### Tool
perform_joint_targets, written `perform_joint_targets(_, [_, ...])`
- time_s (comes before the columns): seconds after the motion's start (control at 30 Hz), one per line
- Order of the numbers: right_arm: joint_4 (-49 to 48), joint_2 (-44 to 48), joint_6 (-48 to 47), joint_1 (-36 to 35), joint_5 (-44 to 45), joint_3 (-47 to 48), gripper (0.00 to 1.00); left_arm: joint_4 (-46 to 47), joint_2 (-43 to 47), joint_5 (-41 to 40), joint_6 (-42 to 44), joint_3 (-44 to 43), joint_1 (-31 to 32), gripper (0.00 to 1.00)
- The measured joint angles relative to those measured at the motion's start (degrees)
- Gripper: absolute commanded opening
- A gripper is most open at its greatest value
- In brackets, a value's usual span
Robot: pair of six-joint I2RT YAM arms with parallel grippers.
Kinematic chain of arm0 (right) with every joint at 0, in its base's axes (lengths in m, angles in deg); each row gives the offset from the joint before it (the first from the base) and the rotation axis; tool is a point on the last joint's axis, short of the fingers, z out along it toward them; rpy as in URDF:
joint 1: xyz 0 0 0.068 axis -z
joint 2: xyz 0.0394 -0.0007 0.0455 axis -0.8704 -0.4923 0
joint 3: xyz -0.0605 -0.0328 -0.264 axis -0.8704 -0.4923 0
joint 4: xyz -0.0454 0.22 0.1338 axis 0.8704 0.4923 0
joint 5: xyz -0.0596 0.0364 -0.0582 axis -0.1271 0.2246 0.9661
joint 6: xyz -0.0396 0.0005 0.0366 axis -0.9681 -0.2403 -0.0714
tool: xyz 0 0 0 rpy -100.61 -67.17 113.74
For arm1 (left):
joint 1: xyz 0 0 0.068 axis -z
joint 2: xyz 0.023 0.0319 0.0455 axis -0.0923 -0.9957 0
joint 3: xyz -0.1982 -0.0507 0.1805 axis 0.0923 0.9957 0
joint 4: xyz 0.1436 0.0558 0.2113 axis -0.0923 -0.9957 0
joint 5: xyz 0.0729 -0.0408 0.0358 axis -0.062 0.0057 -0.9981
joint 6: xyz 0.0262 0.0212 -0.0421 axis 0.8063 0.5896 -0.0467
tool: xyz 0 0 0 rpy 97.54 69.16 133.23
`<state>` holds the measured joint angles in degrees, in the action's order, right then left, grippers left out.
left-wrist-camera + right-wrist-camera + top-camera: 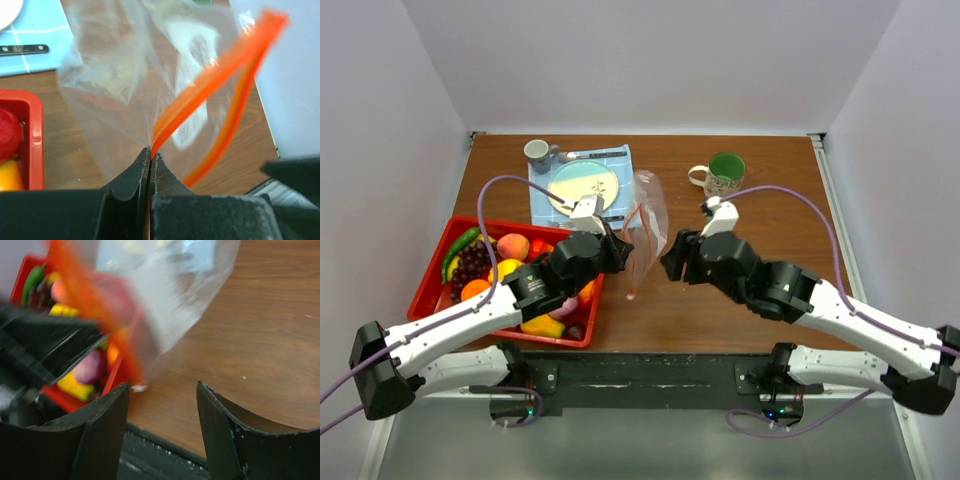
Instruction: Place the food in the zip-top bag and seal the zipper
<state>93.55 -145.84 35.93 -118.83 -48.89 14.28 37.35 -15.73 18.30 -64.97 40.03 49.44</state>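
Observation:
The clear zip-top bag hangs above the table centre, its orange zipper along the near edge. My left gripper is shut on the zipper strip, pinching one side near its middle; the other side hangs loose, so the bag mouth gapes. My right gripper is open and empty just right of the bag, jaws wide above bare wood. The food lies in the red tray at the left: peach, grapes, green pepper, orange and yellow pieces. I see no food inside the bag.
A blue cloth with a plate, a knife and a small grey cup lies at the back left. A green mug stands at the back right. White walls close in the table on three sides.

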Motion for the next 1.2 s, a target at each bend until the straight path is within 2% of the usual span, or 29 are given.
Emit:
perform_joint_targets(0.13, [0.0,-2.7,-4.5,-13.1,8.1,3.6,0.61,-2.7,-1.4,2.5,0.0,-2.1,0.1,0.0])
perform_joint_targets(0.2, [-0.2,-3.6,-5.7,-16.2,11.2,3.6,0.61,-3.7,-2.1,3.8,0.0,-3.0,0.2,0.0])
perform_joint_targets(0.5, [0.2,-7.4,-6.9,-17.0,22.3,3.6,0.63,-5.7,-2.8,6.9,-0.2,-5.3,1.0,0.0])
perform_joint_targets(0.9, [-2.1,-12.3,-10.0,-16.8,27.9,3.9,0.57,-6.3,-2.9,9.2,-0.3,-6.0,1.6,0.0])
perform_joint_targets(1.0, [-2.5,-12.1,-10.2,-15.7,28.0,3.9,0.49,-6.3,-2.9,9.7,-0.3,-6.5,1.7,0.0])
perform_joint_targets(1.03, [-2.8,-12.0,-10.4,-14.6,27.7,3.9,0.37,-6.3,-2.9,9.8,-0.3,-6.6,1.7,0.0])
perform_joint_targets(1.1, [-3.5,-11.5,-10.7,-11.7,26.5,3.8,0.24,-6.3,-2.9,10.2,-0.3,-6.9,1.7,0.0])
perform_joint_targets(1.13, [-3.8,-11.0,-10.7,-10.2,26.1,3.6,0.12,-6.4,-2.9,10.3,-0.3,-7.0,1.7,0.0])
perform_joint_targets(1.2, [-3.4,-9.7,-10.8,-7.8,26.0,3.4,0.0,-6.5,-3.0,11.0,-0.2,-7.5,1.8,0.0])
